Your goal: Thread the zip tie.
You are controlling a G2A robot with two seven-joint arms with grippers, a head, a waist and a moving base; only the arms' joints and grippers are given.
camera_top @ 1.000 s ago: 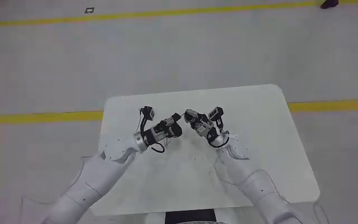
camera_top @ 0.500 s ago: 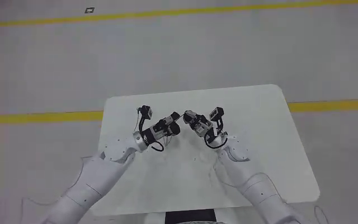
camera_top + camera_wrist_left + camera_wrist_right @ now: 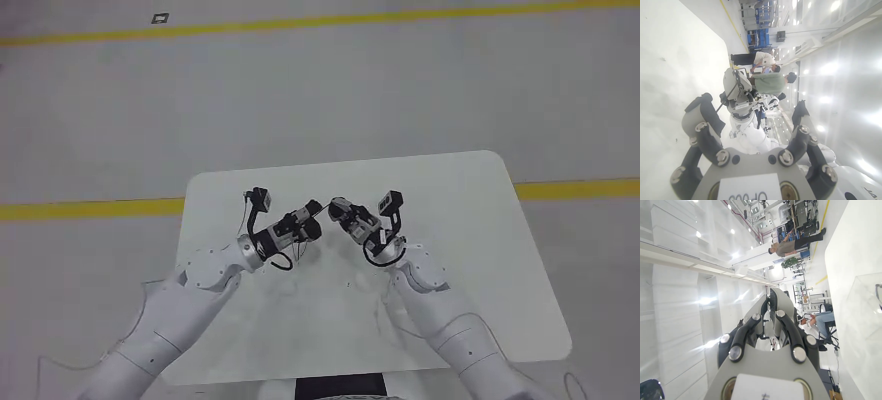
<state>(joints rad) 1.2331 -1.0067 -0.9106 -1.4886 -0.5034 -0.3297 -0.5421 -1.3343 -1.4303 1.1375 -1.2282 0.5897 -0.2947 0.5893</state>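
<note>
The zip tie (image 3: 720,106) is showing as a thin, dark, straight strip, and its head and tail are too small to tell apart. It is being pinched in the closed fingers of the right gripper (image 3: 769,292), held off the table (image 3: 480,200). One short end is poking out free toward the surface. It is hanging over the far half, somewhat nearer the left edge, its free end reaching in to one finger of the spread left gripper (image 3: 752,103).

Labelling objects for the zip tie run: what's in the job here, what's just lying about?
Job: zip tie, held in the shut right claw; open left claw.
Lying about: dark specks on the white table.
</note>
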